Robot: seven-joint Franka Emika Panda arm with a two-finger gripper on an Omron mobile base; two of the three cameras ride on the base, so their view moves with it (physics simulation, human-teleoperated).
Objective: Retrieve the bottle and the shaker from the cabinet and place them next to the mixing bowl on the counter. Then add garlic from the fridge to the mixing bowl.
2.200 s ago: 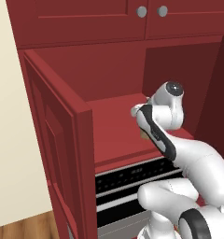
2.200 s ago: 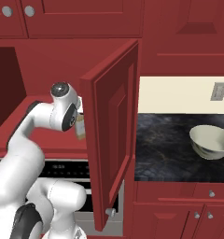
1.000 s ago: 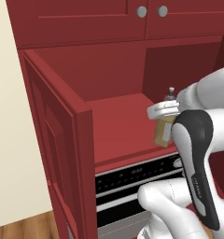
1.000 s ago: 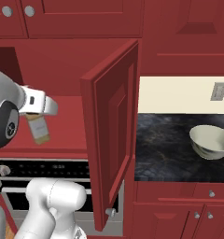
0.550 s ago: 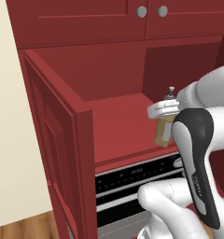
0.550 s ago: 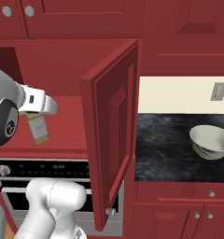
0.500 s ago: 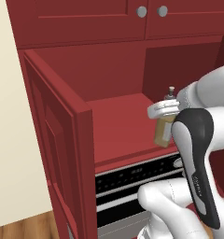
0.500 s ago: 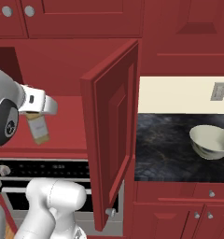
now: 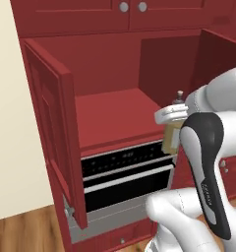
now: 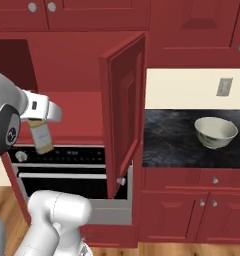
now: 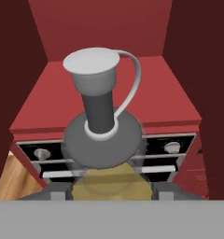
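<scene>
Your gripper [image 11: 112, 193] is closed partway around the one bottle [image 11: 104, 154], a finger on each side of its pale yellow body; in the hand view the grey pump top rises straight ahead of you between the two dark fingertips [image 11: 58, 193]. In the left base view you can see the bottle [image 9: 171, 134] gripped in the hand just in front of the open cabinet [image 9: 115, 113], off the shelf and above the oven [image 9: 125, 172]. In the right base view the bottle [image 10: 41, 136] hangs tilted below the white hand, left of the open cabinet door [image 10: 123, 110].

Count what you have, near to far. One oven sits below the cabinet, with its dark control panel and two knobs visible in the hand view. The cabinet has two doors, both swung open, one on each side of the shelf. The shelf behind the bottle looks bare red. Farther right, on the counter [image 10: 177, 145], you have one mixing bowl [image 10: 216, 132], upright, well apart from the bottle, with the right-hand open door between them. One wall outlet [image 10: 224, 87] sits on the cream wall behind the bowl.
</scene>
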